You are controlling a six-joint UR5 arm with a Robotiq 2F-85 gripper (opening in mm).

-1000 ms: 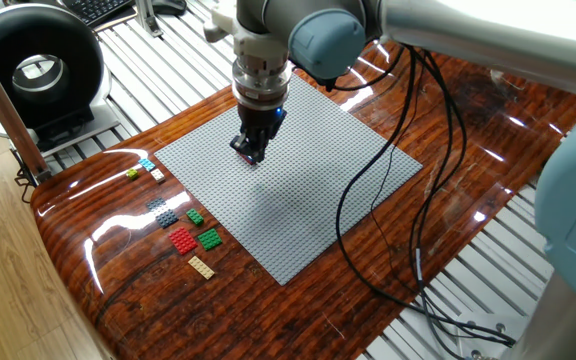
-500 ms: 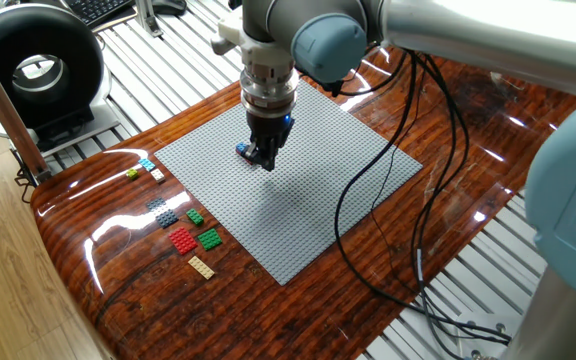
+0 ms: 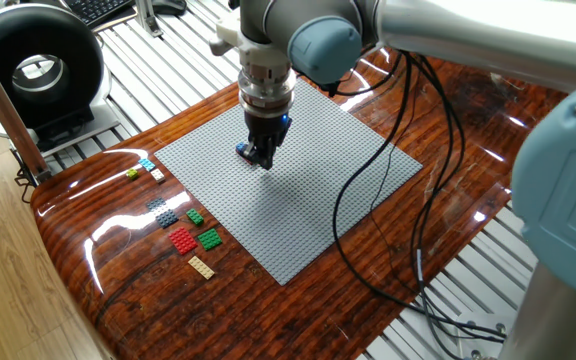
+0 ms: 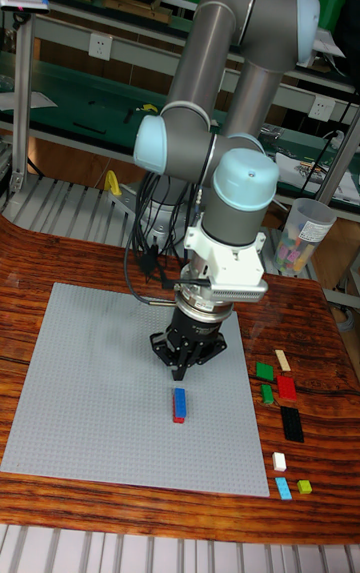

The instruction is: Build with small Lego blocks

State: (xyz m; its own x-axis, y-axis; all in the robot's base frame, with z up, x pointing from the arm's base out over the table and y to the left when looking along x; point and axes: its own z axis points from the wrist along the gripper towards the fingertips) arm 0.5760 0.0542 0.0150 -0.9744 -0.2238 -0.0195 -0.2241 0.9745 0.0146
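On the grey baseplate one blue brick sits on top of a red brick of about the same length in the tall fixed view; the two form a short stack just below the gripper, which hangs over the plate, pointing down. The fixed view shows the blue brick at the gripper tip, with a red edge just beneath it. Whether the jaws are spread or pressed together cannot be told from either camera; nothing is visibly held between them, and the blue brick lies apart from the fingertips in the tall view. The loose supply lies on the wooden tabletop beside the plate's edge: in the fixed view one tan plate, one red plate, two green pieces, the larger and the smaller, one dark plate, one white brick, one cyan brick and one yellow-green brick. The tall fixed view shows the same row from the other side and also a clear cup of coloured pieces at the tabletop's far corner, which the fixed view does not show. The fixed view alone shows a black round device and a keyboard beyond the tabletop.
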